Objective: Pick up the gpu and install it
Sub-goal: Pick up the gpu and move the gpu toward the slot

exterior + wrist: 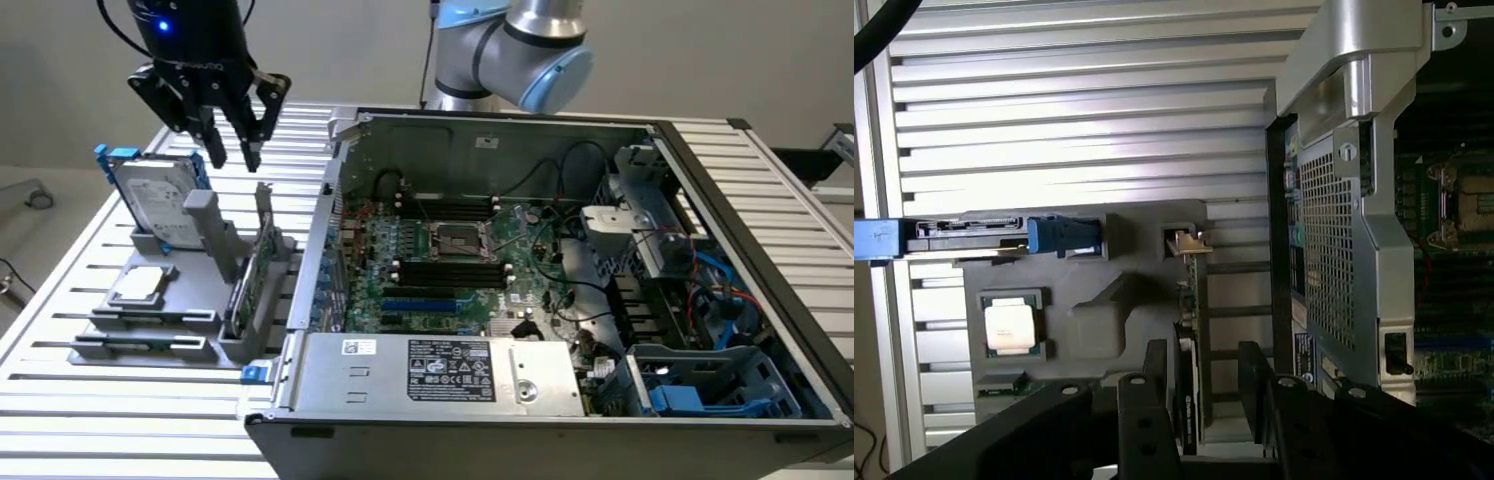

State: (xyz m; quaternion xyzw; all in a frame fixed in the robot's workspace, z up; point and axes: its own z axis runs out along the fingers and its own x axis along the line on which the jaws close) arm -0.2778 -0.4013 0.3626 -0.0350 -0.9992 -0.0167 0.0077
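looks like this is the pick stage, nothing grabbed yet. the gripper (pixel 234 158) hangs above the grey holder (pixel 147 340) on the table (pixel 54 400), off to the exterior view's left of the open pc case (pixel 327 230). the jaws are part open with nothing in them. the gpu (pixel 251 280) stands on edge in that holder, on the side nearest the case, well below the fingertips. in the wrist view the card shows edge-on, between the two fingers (pixel 1144 400) and a bit closer to one of them (hard to call exactly). the hard drive (pixel 150 200) in its blue frame and the cpu (pixel 140 285) sit in their own spots further from the case

my read: with the gpu parked in the holder, the install part hasn't started and the motherboard (pixel 454 260) is waiting. the grab calls for a straight drop with one jaw on each side of the thin card, centred so neither finger lands on its top edge. the squeeze should go on the flat faces, not the metal bracket. the card is tall and skinny, so i'd guess an off-centre pinch could tip it in its slot
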